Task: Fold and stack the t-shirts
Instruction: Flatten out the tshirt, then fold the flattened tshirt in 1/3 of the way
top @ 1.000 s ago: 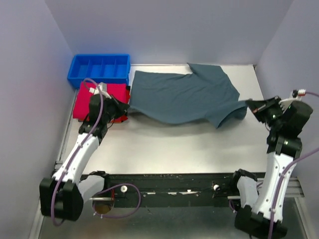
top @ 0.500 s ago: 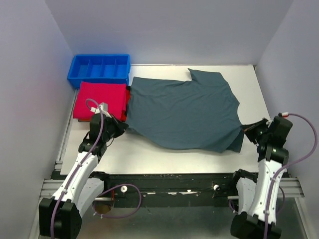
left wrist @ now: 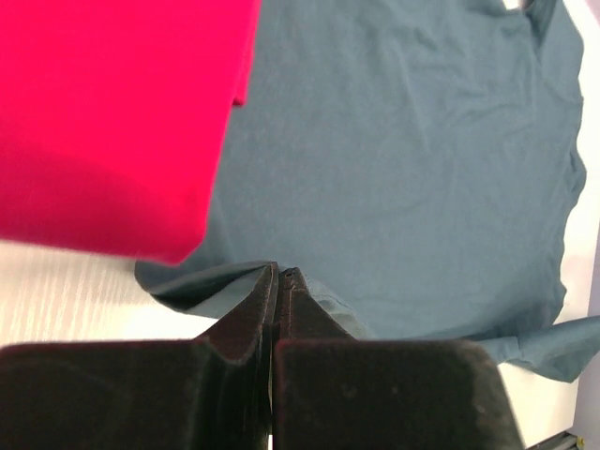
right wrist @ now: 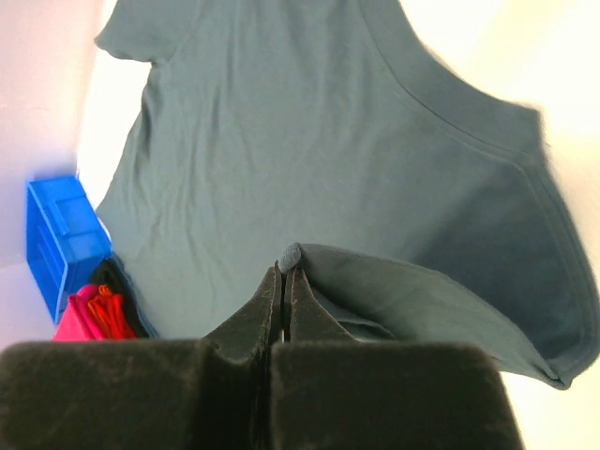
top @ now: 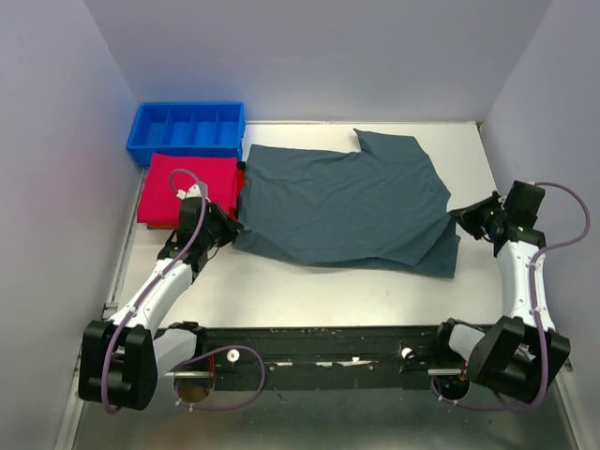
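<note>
We see a white tabletop (top: 309,286) w/ pale purple-grey walls (top: 309,56) at the back & both sides. Soft, even light.

Left of spread t-shirt (top: 347,202), folded t-shirt (top: 187,183) lies before tray (top: 187,148).

The left arm stretches low along the tabletop's left side, its left gripper (top: 230,228) pinched tight on the grey t-shirt (top: 347,202) edge. The right arm arches by the right edge, with the right gripper (top: 458,217) clamped likewise.
</note>
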{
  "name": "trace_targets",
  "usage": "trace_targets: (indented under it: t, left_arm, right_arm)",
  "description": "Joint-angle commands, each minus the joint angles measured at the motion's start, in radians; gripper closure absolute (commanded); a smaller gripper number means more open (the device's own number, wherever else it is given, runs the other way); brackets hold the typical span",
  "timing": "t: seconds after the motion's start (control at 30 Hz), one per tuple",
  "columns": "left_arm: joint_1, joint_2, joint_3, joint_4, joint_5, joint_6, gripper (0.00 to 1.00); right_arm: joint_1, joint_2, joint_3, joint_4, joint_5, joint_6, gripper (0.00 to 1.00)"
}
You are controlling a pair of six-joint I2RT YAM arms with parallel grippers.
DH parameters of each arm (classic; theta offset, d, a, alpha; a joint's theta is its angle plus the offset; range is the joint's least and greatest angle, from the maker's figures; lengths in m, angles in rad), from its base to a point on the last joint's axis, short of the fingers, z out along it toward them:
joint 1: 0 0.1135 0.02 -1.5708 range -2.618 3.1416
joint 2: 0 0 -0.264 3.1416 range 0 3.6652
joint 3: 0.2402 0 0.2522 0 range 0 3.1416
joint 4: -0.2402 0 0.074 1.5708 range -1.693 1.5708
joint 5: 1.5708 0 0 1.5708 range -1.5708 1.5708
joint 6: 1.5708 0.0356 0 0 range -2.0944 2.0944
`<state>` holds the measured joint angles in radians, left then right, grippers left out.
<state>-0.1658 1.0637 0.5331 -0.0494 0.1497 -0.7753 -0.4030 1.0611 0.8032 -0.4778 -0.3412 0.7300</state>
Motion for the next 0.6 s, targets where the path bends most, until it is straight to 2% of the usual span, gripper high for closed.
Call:
trace_targets:
  t: [0.0, 0.3, 0.57]
  left_arm:
    - [0.011, 0.039, 0.07, 0.045, -0.052, -0.005, 1.0]
    - [0.041, 0.171, 0.152, 0.109, -0.07, -0.027, 1.0]
    - [0.066, 0.203, 0.165, 0.129, -0.061, -0.028, 1.0]
  right_arm:
    - [0.029, 0.098, 0.114, 0.071, 0.01, 0.008, 0.99]
    - [0.064, 0.26, 0.24, 0.08, 0.056, 0.002, 0.99]
    - [0.11, 0.39, 0.343, 0.068, 0.079, -0.007, 0.99]
